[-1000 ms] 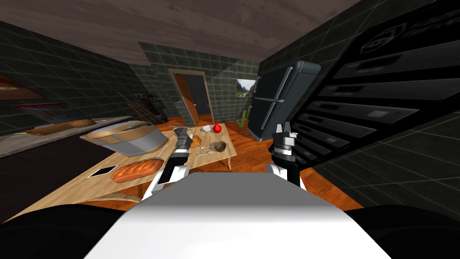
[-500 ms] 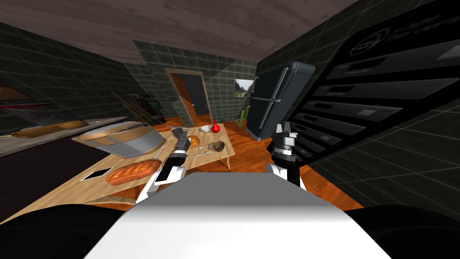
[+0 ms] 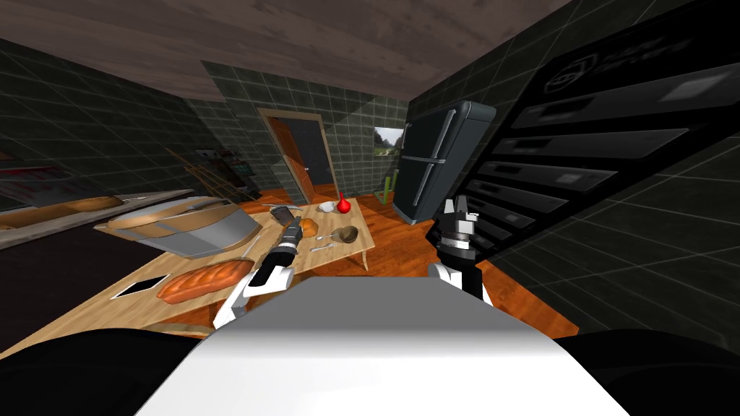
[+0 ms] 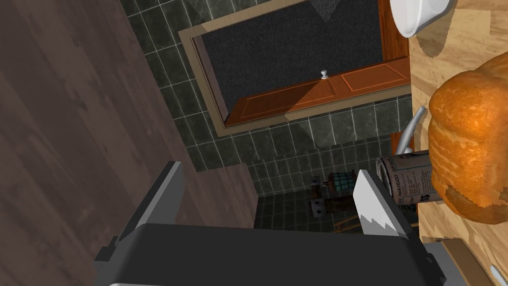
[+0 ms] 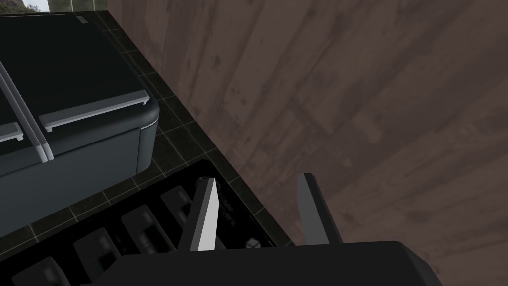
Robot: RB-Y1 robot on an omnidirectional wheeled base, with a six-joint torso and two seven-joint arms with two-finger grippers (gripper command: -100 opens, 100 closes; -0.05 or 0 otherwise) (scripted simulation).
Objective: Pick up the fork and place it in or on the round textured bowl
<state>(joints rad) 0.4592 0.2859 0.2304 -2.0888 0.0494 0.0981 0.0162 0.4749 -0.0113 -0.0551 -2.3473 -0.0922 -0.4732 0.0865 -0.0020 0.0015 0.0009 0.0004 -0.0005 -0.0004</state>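
Now, in the head view, the scene is sliding left against a second ago: your base is turning, and the fork (image 3: pixel 321 247) is lying untouched near the right edge of the table (image 3: pixel 94 314), beside the round bowl (image 3: pixel 348 233). Left wrist view: the left gripper (image 4: pixel 268 168) is gaping wide, empty, near a loaf (image 4: pixel 466 149). Right wrist view: the right gripper (image 5: pixel 258 178) is idling, narrowly parted.

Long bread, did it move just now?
No. The long bread still lies beside the flat black rectangle on the table; the whole picture slid left because my camera moved.
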